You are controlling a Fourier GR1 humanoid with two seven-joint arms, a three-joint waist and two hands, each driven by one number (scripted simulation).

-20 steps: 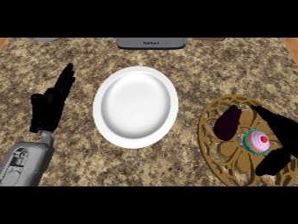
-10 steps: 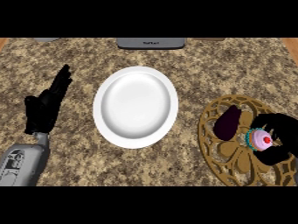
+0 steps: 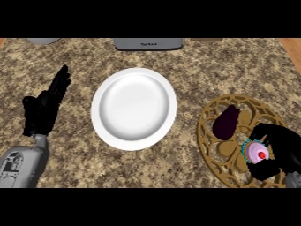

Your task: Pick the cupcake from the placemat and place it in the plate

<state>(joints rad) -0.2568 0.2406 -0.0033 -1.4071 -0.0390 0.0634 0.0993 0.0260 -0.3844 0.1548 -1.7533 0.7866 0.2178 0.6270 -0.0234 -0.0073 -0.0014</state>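
A cupcake [image 3: 256, 152] with pink frosting, a red cherry and a teal wrapper sits on the golden openwork placemat [image 3: 221, 145] at the right. My right hand [image 3: 284, 150] curls round it from the right, fingers above and thumb below, closed on the cupcake. A dark purple eggplant lies on the placemat to the upper left. The white plate [image 3: 133, 108] rests on the counter's middle, left of the placemat, with nothing on it. My left hand [image 3: 46, 107] stands open at the left, fingers up, apart from the plate.
A grey appliance [image 3: 147, 43] sits at the counter's far edge behind the plate, with another grey object [image 3: 44, 41] at the far left. Wooden edges show at both far corners. The counter is speckled brown stone.
My right hand has closed in round the cupcake and slid slightly down and left. The left hand has shifted a little; the plate has not moved.
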